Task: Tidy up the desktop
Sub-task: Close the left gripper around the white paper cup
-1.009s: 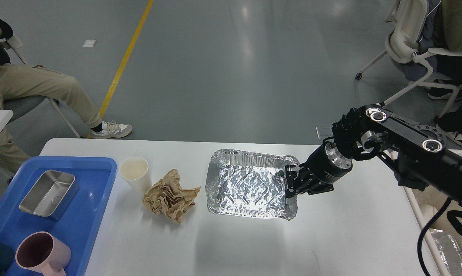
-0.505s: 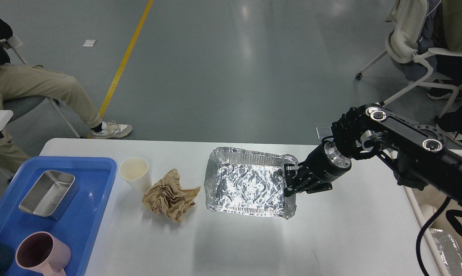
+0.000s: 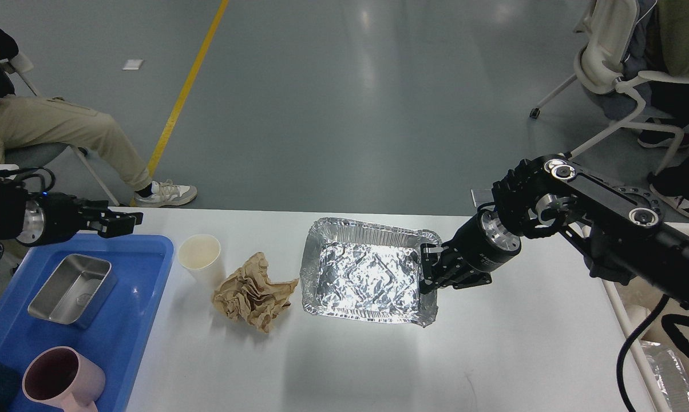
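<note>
A crumpled silver foil tray (image 3: 367, 277) is held in the air above the middle of the white desktop. My right gripper (image 3: 426, 271) is shut on the tray's right rim. A crumpled brown paper (image 3: 253, 292) lies left of the tray, and a cream paper cup (image 3: 200, 257) stands upright beside it. My left gripper (image 3: 118, 224) hovers over the far left edge of the desktop, above the blue tray's back corner, with its fingers a little apart and empty.
A blue tray (image 3: 133, 320) at the left holds a steel box (image 3: 72, 289) and a pink mug (image 3: 61, 380). A seated person (image 3: 52, 131) is beyond the far left corner. A white chair (image 3: 613, 74) stands at the far right. A bin edge (image 3: 665, 366) sits at the right.
My right gripper has drawn the foil tray a little to the left. My left arm has come into view from the left edge.
</note>
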`<action>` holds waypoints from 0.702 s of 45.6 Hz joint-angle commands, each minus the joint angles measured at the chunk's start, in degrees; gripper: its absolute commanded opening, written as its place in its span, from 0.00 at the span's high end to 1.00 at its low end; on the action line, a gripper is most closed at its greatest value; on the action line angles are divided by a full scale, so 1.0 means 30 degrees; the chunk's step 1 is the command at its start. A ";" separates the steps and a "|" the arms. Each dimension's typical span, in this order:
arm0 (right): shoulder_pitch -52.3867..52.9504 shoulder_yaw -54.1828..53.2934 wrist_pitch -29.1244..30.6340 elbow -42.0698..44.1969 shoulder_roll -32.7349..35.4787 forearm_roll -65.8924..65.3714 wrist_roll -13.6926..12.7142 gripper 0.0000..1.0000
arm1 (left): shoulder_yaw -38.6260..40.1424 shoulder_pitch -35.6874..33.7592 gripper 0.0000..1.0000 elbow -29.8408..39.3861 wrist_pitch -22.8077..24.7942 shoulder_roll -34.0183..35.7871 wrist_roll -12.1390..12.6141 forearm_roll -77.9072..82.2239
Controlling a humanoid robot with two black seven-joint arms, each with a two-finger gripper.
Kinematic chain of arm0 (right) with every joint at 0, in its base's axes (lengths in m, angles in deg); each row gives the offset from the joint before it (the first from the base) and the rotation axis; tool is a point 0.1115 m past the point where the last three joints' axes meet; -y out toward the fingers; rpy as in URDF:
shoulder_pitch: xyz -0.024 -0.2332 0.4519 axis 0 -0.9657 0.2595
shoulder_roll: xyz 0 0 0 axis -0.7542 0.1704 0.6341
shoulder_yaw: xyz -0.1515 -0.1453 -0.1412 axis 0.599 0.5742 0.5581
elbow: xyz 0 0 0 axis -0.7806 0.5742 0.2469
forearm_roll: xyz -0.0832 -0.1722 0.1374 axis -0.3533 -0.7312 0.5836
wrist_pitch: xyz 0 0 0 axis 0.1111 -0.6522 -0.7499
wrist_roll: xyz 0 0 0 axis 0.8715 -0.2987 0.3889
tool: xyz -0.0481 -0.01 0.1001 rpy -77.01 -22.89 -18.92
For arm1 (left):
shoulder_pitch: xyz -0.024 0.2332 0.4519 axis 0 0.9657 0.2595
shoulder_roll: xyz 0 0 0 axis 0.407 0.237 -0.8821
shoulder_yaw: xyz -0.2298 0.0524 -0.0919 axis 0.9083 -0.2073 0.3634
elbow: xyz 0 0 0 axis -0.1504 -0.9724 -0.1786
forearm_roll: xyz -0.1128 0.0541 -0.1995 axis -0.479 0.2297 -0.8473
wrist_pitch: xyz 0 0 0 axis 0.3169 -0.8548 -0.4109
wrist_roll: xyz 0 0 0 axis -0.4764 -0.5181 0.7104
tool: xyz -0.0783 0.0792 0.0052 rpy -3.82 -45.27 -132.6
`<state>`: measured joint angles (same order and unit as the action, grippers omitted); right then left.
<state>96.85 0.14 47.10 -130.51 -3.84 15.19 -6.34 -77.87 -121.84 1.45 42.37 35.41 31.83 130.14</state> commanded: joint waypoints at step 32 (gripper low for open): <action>-0.0176 -0.0220 0.0000 -0.0045 0.0159 -0.0001 0.0006 1.00 | -0.1882 -0.0279 0.26 -0.1674 -0.1177 -0.3749 -0.0122 -0.0721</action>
<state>96.32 -0.19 47.10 -130.48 -3.42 15.13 -6.37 -83.66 -122.79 -2.11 39.12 26.54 31.33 128.07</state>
